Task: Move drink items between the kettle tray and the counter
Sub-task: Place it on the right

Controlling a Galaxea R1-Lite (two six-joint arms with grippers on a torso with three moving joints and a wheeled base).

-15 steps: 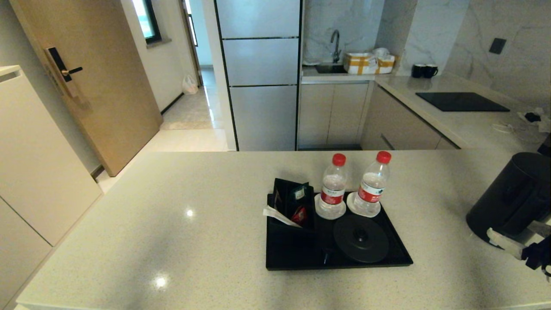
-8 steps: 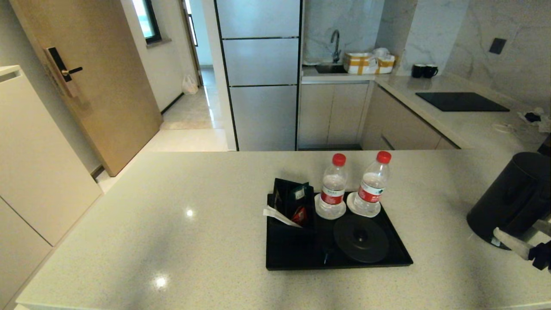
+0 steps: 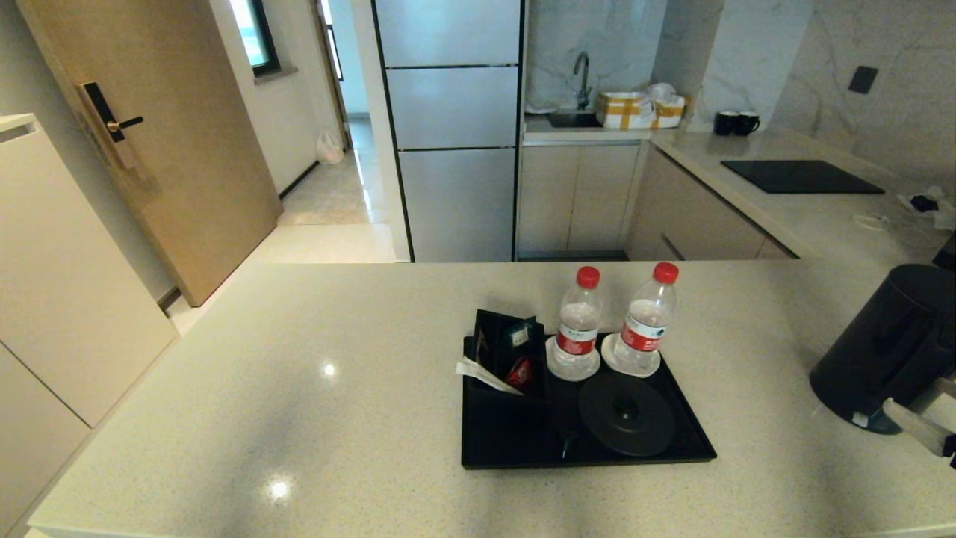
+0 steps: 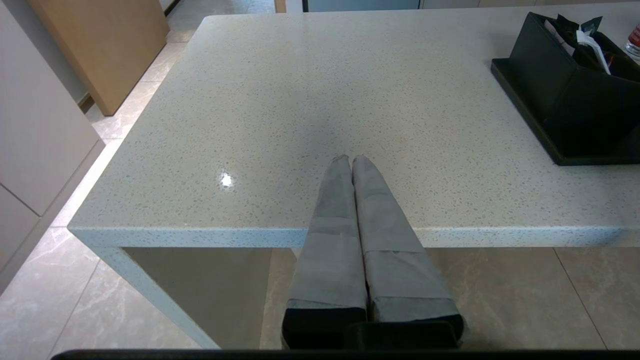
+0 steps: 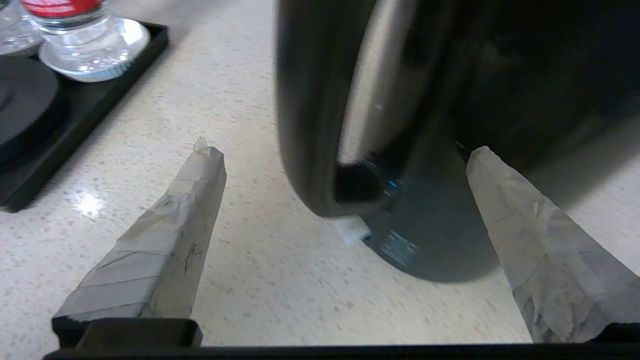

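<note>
The dark grey kettle [image 3: 889, 344] stands on the beige counter [image 3: 299, 388] at the far right, off the tray. My right gripper [image 3: 920, 418] is open low beside the kettle's near side, mostly cut off by the picture's edge. In the right wrist view the kettle [image 5: 390, 100] fills the gap ahead of the open right gripper [image 5: 342, 150], untouched. Two red-capped bottles [image 3: 577, 325] [image 3: 646, 317] stand on white coasters on the black kettle tray [image 3: 478, 456], behind the bare round kettle base [image 3: 626, 413]. My left gripper [image 4: 350, 159] is shut and parked over the counter's near edge.
A black sachet box [image 3: 508, 351] sits on the tray's left part. Behind the counter, the far worktop carries a black cooktop [image 3: 803, 177] and two black mugs [image 3: 736, 123], with a sink [image 3: 571, 118] beside them. A fridge and a wooden door stand further back.
My right gripper has slid to the right along the kettle's near side, further out of the head view. Kettle, bottles and tray have not moved.
</note>
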